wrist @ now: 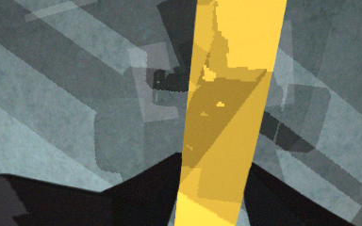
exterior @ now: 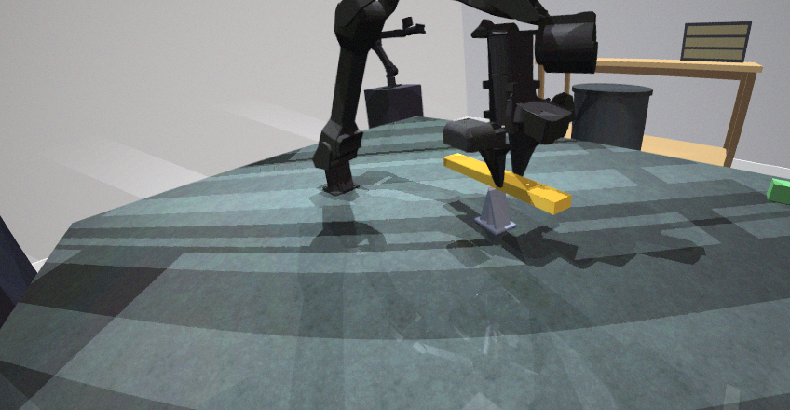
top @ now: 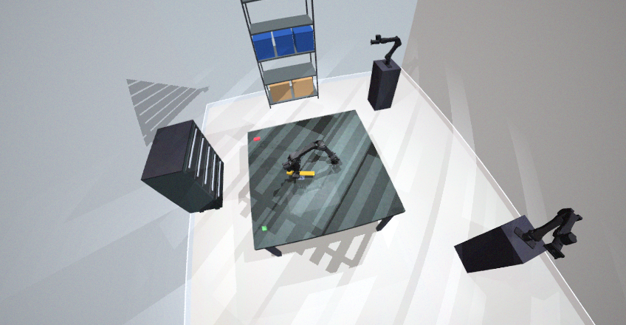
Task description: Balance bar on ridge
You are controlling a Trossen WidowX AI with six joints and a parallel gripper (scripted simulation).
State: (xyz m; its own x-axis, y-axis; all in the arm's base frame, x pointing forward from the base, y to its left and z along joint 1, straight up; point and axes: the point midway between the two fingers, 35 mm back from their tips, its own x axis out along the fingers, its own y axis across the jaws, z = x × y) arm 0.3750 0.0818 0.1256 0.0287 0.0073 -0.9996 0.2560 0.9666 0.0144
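The yellow bar (top: 307, 173) (exterior: 546, 198) (wrist: 249, 38) is held above the table, clear of its top. My gripper (top: 296, 174) (exterior: 510, 179) (wrist: 212, 165) is shut on the bar near its middle, one finger on each long side. The grey ridge (exterior: 495, 211) stands upright on the table under the bar, close to the fingers. Its top meets the bar's underside in the exterior view; I cannot tell whether they touch. The bar looks close to level. The ridge does not show in the wrist view.
A green block (top: 263, 228) (exterior: 780, 191) lies near one table corner, and a red block (top: 257, 138) near another. The dark table (top: 351, 199) (exterior: 222, 294) carries my arm's base. A drawer cabinet (top: 176, 163), a shelf rack and two arms on pedestals stand off the table.
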